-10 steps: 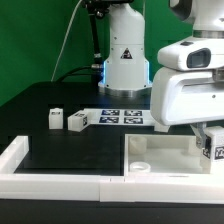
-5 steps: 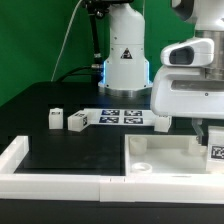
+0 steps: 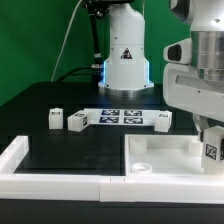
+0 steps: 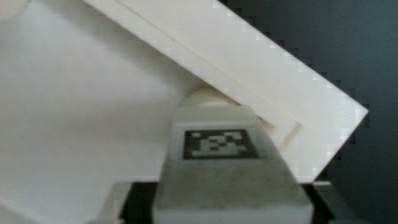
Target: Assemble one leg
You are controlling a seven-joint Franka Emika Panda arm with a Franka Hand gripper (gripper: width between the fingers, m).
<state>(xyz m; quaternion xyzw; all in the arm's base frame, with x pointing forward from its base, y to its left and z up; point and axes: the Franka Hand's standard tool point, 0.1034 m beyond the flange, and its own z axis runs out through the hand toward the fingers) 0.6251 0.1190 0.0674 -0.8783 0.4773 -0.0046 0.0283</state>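
Leg (image 4: 221, 160): white plastic, matt, printed black-and-white marker on its face.
Square panel (image 3: 165, 152): smooth white plastic, faint sheen (edges look moulded).
Table (image 3: 70, 150): black, matt.
Marker board (image 3: 122, 117): thin, white, paper-like print.
Robot base (image 3: 126, 50): glossy white shell.

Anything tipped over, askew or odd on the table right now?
Nothing stands out. Two loose legs lie on the black mat, a third beside the marker board. The gripper holds the fourth leg over the large white square piece, marker facing the wrist camera.
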